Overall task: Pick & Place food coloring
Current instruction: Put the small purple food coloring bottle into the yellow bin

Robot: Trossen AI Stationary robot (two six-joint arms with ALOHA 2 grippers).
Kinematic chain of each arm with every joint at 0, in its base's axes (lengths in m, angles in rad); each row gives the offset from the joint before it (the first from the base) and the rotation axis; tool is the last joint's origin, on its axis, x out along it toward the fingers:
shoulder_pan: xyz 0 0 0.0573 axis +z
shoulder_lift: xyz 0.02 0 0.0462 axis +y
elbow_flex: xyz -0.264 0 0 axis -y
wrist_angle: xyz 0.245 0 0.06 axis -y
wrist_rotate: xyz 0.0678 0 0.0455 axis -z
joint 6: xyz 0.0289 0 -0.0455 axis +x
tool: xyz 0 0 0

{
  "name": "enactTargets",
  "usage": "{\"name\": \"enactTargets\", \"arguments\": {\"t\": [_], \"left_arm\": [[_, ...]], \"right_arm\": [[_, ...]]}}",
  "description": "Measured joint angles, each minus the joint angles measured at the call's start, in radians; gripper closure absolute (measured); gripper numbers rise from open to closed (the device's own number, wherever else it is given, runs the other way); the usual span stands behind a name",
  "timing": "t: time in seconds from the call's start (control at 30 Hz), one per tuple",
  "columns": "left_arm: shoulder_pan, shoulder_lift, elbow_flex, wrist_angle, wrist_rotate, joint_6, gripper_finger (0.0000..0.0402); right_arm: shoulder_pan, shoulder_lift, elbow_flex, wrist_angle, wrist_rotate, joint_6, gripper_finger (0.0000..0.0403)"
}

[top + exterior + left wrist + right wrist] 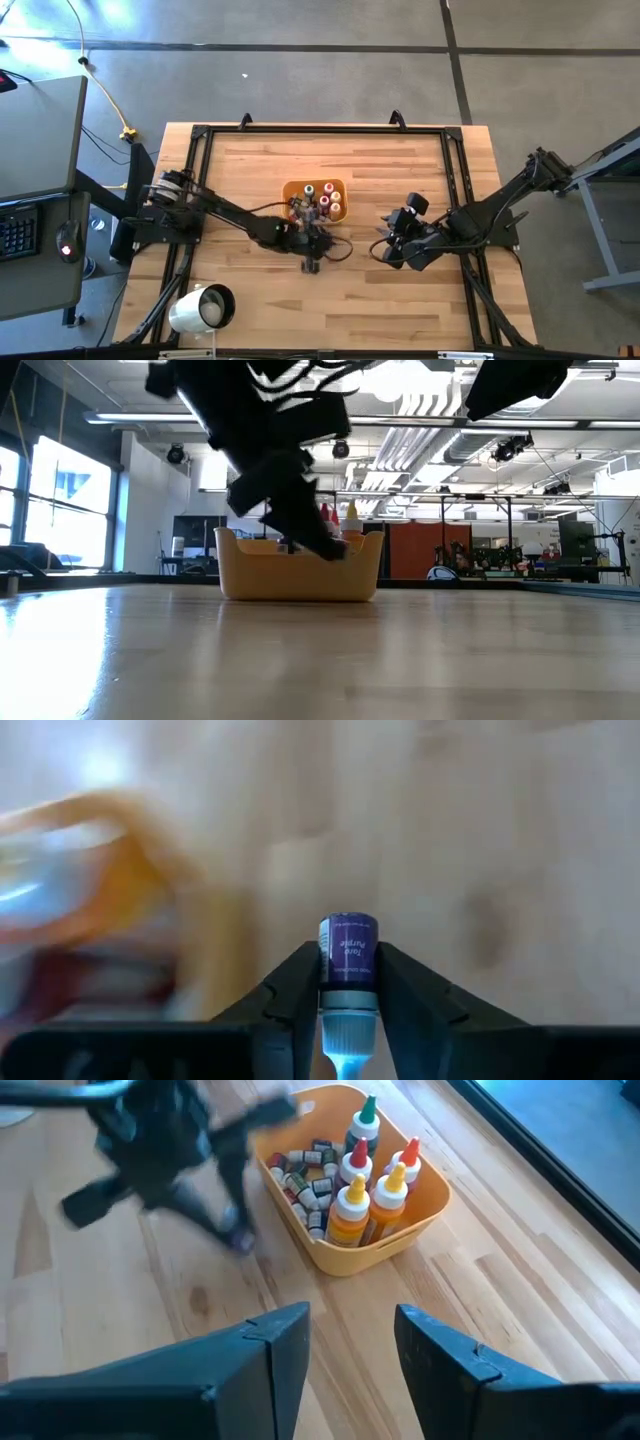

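Observation:
A small purple food coloring bottle [348, 945] with a pale cap sits between the fingers of my left gripper [348, 965], which is shut on it. That gripper [312, 260] hangs just on the near side of the square orange tray [338, 212]; it also shows blurred in the right wrist view [235, 1230]. More small food coloring bottles [305, 1175] lie in the tray [425, 1205]. My right gripper [350, 1345] waits open to the right of the tray [395, 250], holding nothing. My left gripper pinches the purple bottle between its two fingers [292, 990], on the two sides of its body at the cap end [330, 975]. The cap points back toward the wrist and the bottle's base points away along the fingers. The fingers slant downward, and in the low view the gripper's tip [335, 548] hangs above the table.
Several taller squeeze bottles [370, 1180] with red, green and yellow tips stand upright in the tray's right part. A white cylinder [203, 308] lies at the table's near left corner. Black frame rails [320, 130] run around the table. Bare wood [330, 310] lies near the front edge.

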Motion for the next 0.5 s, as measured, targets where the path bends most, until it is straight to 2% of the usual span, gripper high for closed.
{"name": "enactTargets", "arguments": {"t": [0.1,0.23,0.5], "left_arm": [[0.000,-0.049,0.035,-0.179,-0.174,-0.040,0.0317],[0.007,-0.087,0.060,-0.270,-0.351,-0.053,0.0321],[0.048,-0.063,0.063,-0.328,-0.374,-0.168,0.0312]], "right_arm": [[0.000,0.000,0.000,-0.004,0.000,0.001,0.0261],[0.000,0.000,0.000,-0.001,-0.001,0.003,0.0261],[0.000,0.000,0.000,0.004,-0.001,0.003,0.0261]]}}
